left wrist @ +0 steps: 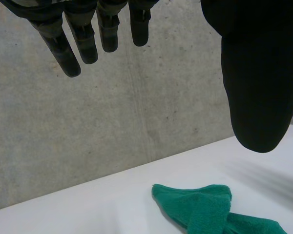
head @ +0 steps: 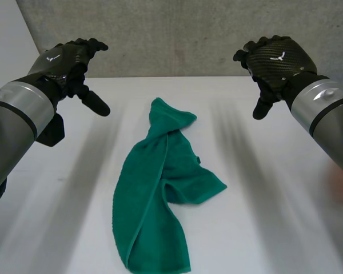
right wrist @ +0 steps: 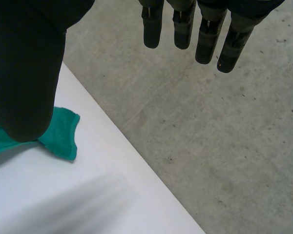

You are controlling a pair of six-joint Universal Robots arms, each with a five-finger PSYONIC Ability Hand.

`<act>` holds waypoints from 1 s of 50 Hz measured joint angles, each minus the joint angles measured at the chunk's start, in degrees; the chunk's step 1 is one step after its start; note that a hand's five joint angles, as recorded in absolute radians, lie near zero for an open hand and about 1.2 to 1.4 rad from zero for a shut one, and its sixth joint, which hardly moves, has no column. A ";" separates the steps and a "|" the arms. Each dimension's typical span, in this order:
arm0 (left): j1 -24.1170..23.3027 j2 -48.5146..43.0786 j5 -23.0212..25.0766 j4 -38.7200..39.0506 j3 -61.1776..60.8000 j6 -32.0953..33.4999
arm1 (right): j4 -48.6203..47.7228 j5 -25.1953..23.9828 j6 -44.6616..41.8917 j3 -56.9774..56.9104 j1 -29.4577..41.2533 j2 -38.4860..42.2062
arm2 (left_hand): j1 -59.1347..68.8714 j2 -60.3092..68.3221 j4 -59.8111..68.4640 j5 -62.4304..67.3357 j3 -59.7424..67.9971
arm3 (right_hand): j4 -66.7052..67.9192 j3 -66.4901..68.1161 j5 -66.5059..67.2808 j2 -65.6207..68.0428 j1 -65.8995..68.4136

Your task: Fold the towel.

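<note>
The towel [head: 160,188] lies crumpled mid-table [head: 274,228], between your two robot hands and well apart from both. You have the left robot hand [head: 68,64] and the right robot hand [head: 274,60] raised over the table's far side, fingers relaxed, holding nothing.

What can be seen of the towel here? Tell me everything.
The towel is dark green with a terry look. It lies rumpled, not neatly folded, on the white table between the arms, running lengthwise away from the robot. Its far end is narrow and bunched, with layers overlapping. A flap juts toward the robot's right near the middle, and the near end is broader. Only the table touches it: the left hand and right hand, both open, are off it.
</note>
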 measured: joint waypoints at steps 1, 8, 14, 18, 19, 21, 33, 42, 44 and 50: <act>-0.04 -0.01 -0.02 -0.03 -0.03 0.00 | -0.04 0.10 -0.62 0.08 0.36 0.02 | 0.00 0.00 0.00 -0.01 0.00 | 0.00 0.00 0.00 0.00 0.00; -0.17 0.01 -0.08 -0.05 -0.12 0.02 | -0.14 0.38 -1.90 0.04 1.55 0.06 | 0.00 0.00 0.00 -0.01 0.00 | 0.00 0.00 0.00 0.00 0.00; -0.33 0.02 -0.18 -0.33 -0.20 -0.12 | -0.08 0.40 -1.93 -0.01 1.63 -0.03 | 0.00 0.00 0.00 -0.01 0.00 | 0.00 0.00 0.00 0.00 0.00; -1.42 -0.25 -0.36 -2.29 -0.97 -0.80 | 0.18 0.36 -2.05 -0.01 1.61 -0.08 | 0.00 0.00 0.00 -0.01 0.00 | 0.00 0.00 0.00 0.00 0.00; -2.06 -0.45 -0.45 -3.20 -1.52 -1.21 | 0.37 0.31 -2.24 0.01 1.62 -0.08 | 0.00 0.00 0.00 0.00 0.00 | 0.00 0.00 0.00 0.00 0.00; -3.48 -0.89 -0.82 -4.83 -2.84 -2.34 | 0.75 0.22 -2.65 0.05 1.63 -0.08 | 0.00 0.00 0.00 0.00 0.00 | 0.00 0.00 0.00 0.00 0.00; -13.32 -5.37 -12.66 -2.28 -18.53 -15.64 | 3.79 -0.33 -6.18 0.15 4.20 3.68 | 0.00 0.00 0.00 -0.01 0.00 | 0.00 0.00 0.00 0.00 0.00; -16.36 -11.04 -21.19 3.28 -23.27 -17.29 | 2.83 -5.51 -6.24 -1.66 7.59 12.81 | 0.00 0.00 0.00 -0.03 0.00 | 0.00 0.00 0.00 0.00 0.00; -16.72 -12.81 -21.69 3.64 -23.59 -17.37 | 2.63 -8.24 -6.28 -2.85 7.85 15.95 | 0.00 0.00 0.00 -0.01 0.00 | 0.00 0.00 0.00 0.00 0.00; -17.75 -17.34 -22.05 4.42 -22.99 -17.43 | 2.59 -12.21 -6.14 -7.91 7.85 24.72 | 0.18 0.03 0.02 0.02 0.00 | 0.59 1.30 1.07 1.02 0.62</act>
